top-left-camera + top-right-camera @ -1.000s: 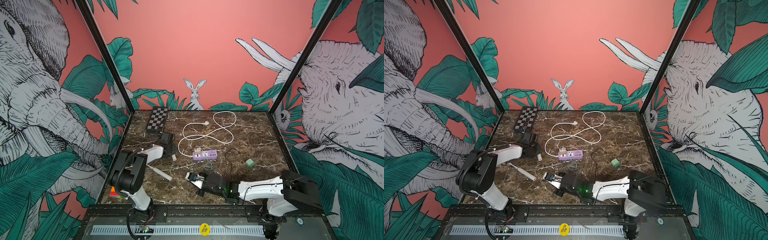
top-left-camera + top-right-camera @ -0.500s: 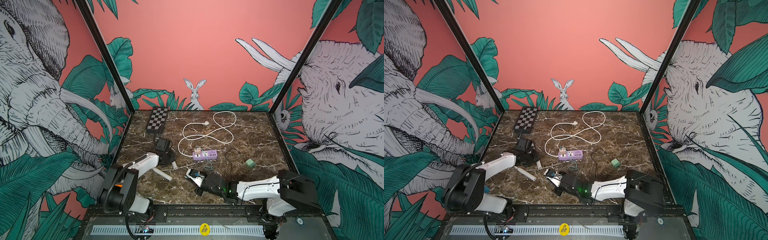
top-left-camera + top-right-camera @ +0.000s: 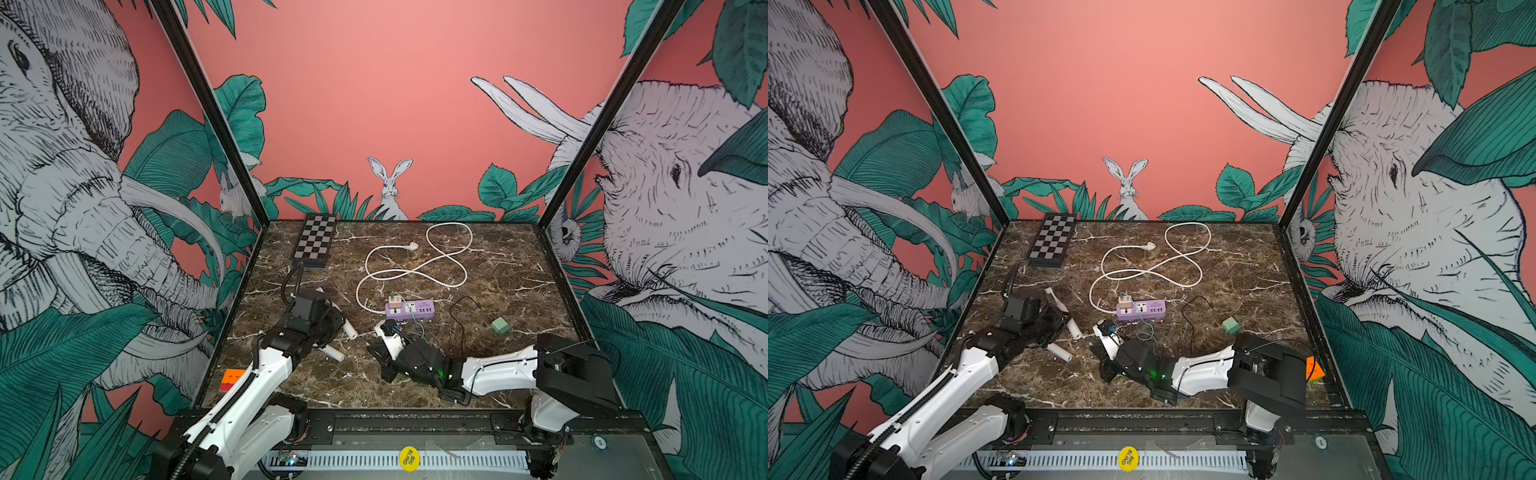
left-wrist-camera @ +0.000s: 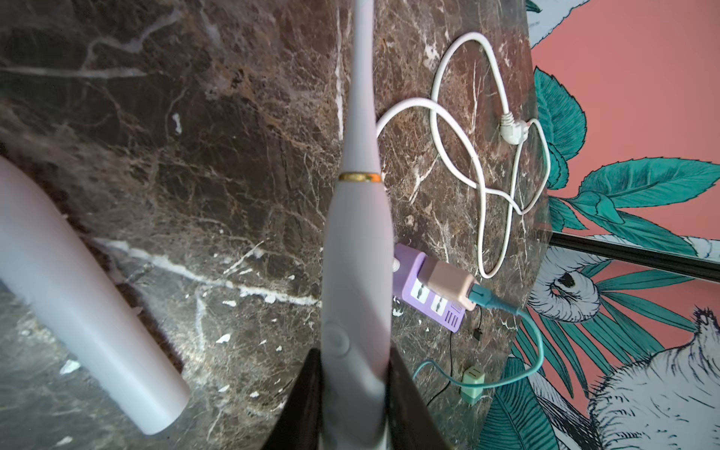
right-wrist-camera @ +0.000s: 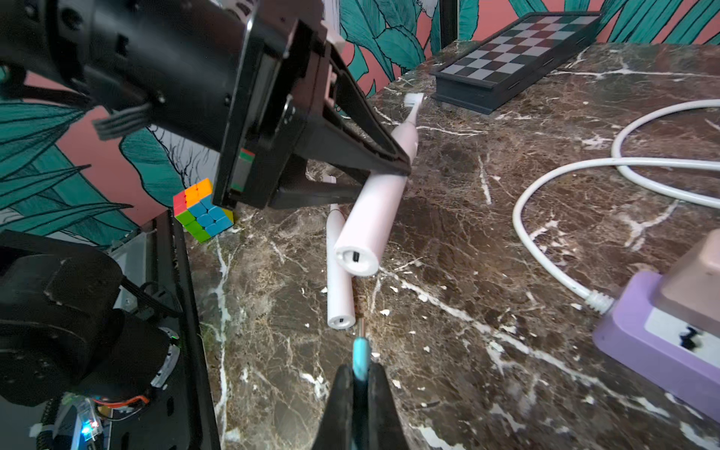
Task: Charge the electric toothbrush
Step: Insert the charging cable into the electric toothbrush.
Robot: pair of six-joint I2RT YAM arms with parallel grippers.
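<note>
The pale pink electric toothbrush (image 4: 358, 253) is held in my left gripper (image 4: 354, 354), which is shut on its handle below the gold ring. In the right wrist view the toothbrush (image 5: 374, 210) slants over the marble with its socket end facing the camera. My right gripper (image 5: 360, 368) is shut on the teal charging plug (image 5: 360, 352), whose metal tip lies just short of a white tube (image 5: 339, 272) lying on the table. In both top views the left gripper (image 3: 328, 328) (image 3: 1054, 324) and right gripper (image 3: 370, 349) (image 3: 1096, 353) face each other at front centre.
A purple power strip (image 3: 409, 309) holds a pink adapter (image 4: 448, 280) from which the teal cable (image 4: 537, 339) runs. A looped white cord (image 3: 415, 266), a chessboard box (image 3: 313, 241), a green cube (image 3: 500, 326), a thin black cable (image 3: 461, 316) and a Rubik's cube (image 5: 200, 210) lie around.
My left arm has swung forward and its gripper has carried the toothbrush nearer the front, over the white tube. The right gripper has shifted a little and turned with the plug.
</note>
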